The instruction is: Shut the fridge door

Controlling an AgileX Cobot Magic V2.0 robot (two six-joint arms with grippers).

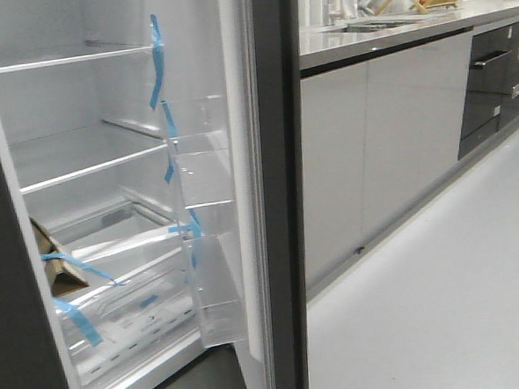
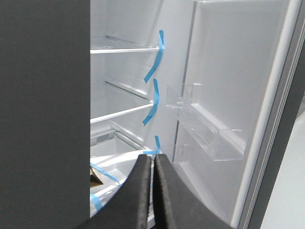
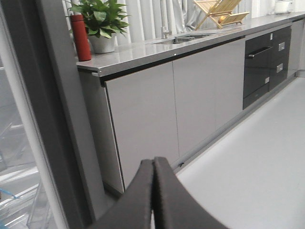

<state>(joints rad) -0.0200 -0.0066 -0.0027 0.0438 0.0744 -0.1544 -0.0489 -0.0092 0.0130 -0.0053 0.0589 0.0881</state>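
Note:
The fridge door [image 1: 281,193] stands wide open, seen edge-on as a tall dark-grey strip in the front view. Its white inner side carries clear door bins [image 1: 204,176] and blue tape strips [image 1: 156,60]. Neither gripper shows in the front view. My left gripper [image 2: 152,160] is shut and empty, facing the open fridge with the door's inner side [image 2: 228,71] and a clear bin [image 2: 205,133] beside it. My right gripper [image 3: 153,162] is shut and empty, on the outer side of the door edge [image 3: 47,119], apart from it.
A dark-grey panel [image 2: 43,114] borders the fridge opening on the left. Inside are glass shelves, taped drawers and a cardboard piece [image 1: 57,269]. Light-grey cabinet fronts [image 1: 371,152] under a counter [image 1: 391,32] run to the right, with dark drawers [image 1: 494,74], a red bottle [image 3: 81,38] and plant [image 3: 100,19].

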